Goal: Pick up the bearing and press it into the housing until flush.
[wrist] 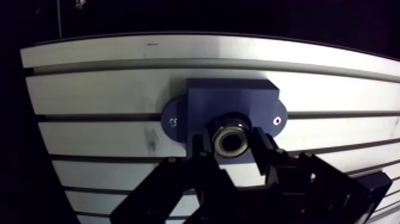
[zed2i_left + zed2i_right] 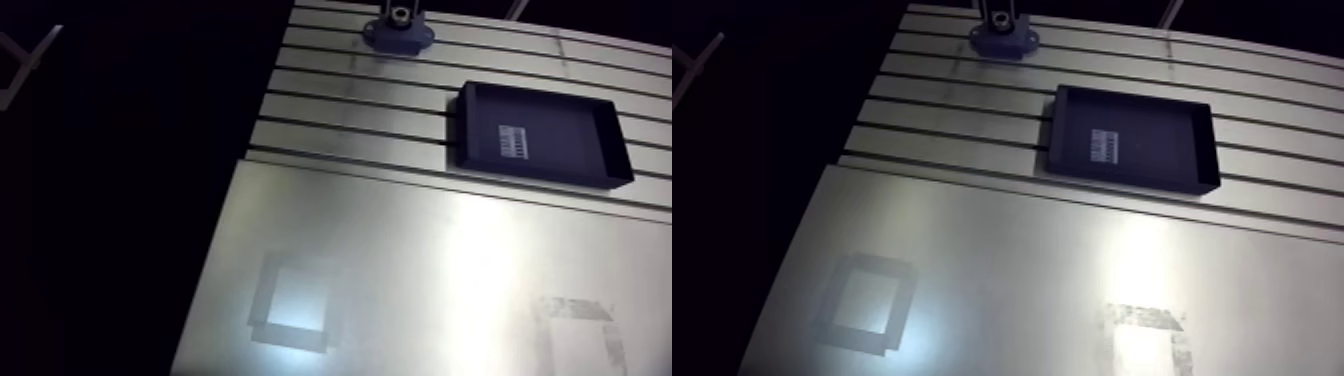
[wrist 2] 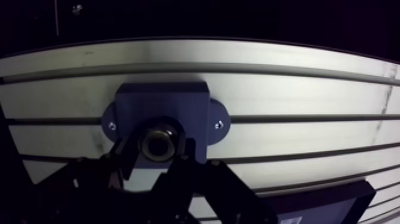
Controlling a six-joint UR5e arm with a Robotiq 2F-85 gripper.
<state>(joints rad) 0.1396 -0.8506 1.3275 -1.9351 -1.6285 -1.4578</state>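
a slotted aluminium table (image 2: 350, 110) in dim light, its grooves running across the far half. a shallow black tray (image 2: 540, 175) sits on the slats, a white barcode-like label (image 2: 514, 139) on its floor. nearer the camera, a smooth metal sheet (image 2: 420, 260) covers the table, marked with two square tape outlines well apart, the left outline (image 2: 260, 300) around a bright glare, the right outline (image 2: 578, 309) worn and patchy.

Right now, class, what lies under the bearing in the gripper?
The dark blue housing, on the slotted table, lies beneath the bearing the gripper clamps. The bearing hides the housing's bore.
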